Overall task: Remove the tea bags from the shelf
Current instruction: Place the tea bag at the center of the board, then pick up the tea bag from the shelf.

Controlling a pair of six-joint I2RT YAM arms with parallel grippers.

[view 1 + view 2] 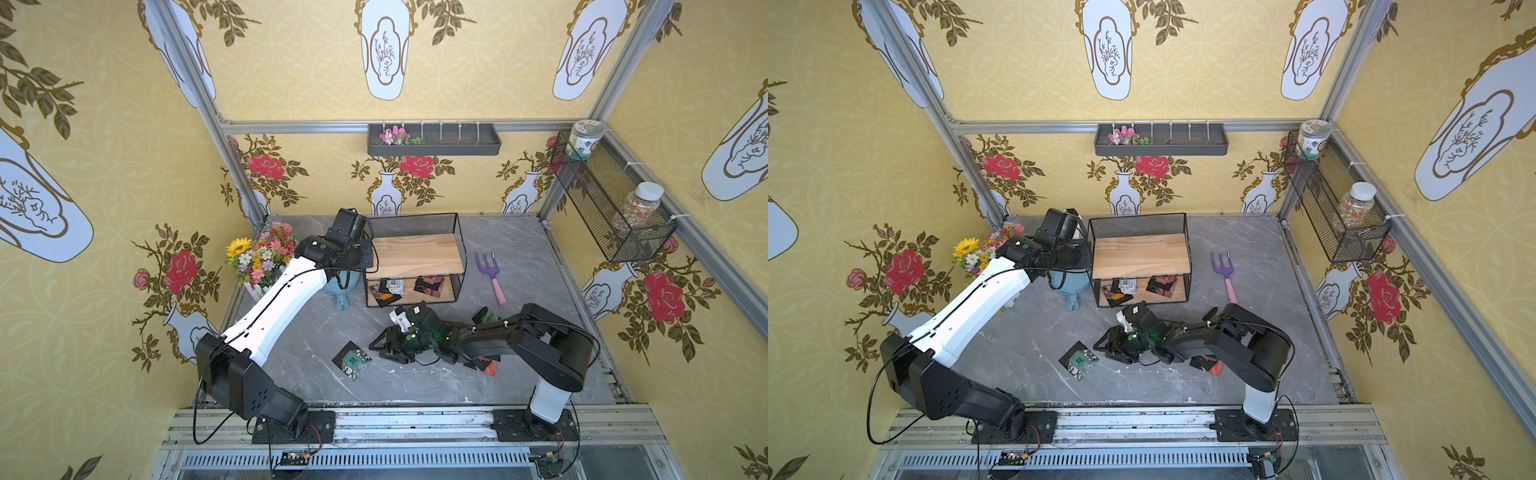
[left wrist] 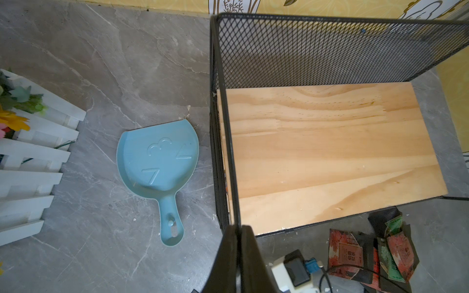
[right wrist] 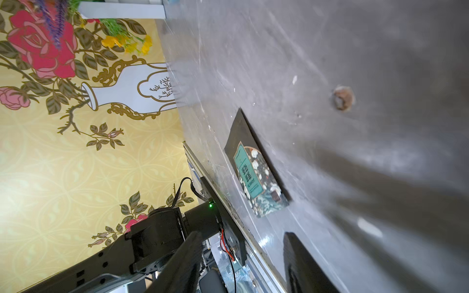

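the shelf is seen at the back middle of the table in both top views, and its upper board is bare. the tea bags left on it are spread over the lower board in two loose heaps. one heap is toward the left end and the other toward the right.

a green tea bag is laid flat on the table, left of centre in the frame and well apart from the shelf. it is also shown in the right wrist view. a red tea bag is partly hidden under the right arm, toward the lower right of the table.

the left gripper is closed tight on the thin wire of the shelf's left side frame, at its upper front corner. the wire is seen running in between the two fingers.

the right gripper is held low over the table, in front of the shelf. its jaws are partly apart and nothing is held between them. it is pointed toward the green tea bag, which is near the fingertips but not touched.

a blue dustpan is laid just beside the shelf's left side. a purple garden fork is laid to the shelf's right. a bunch of flowers is set at the left edge of the table.
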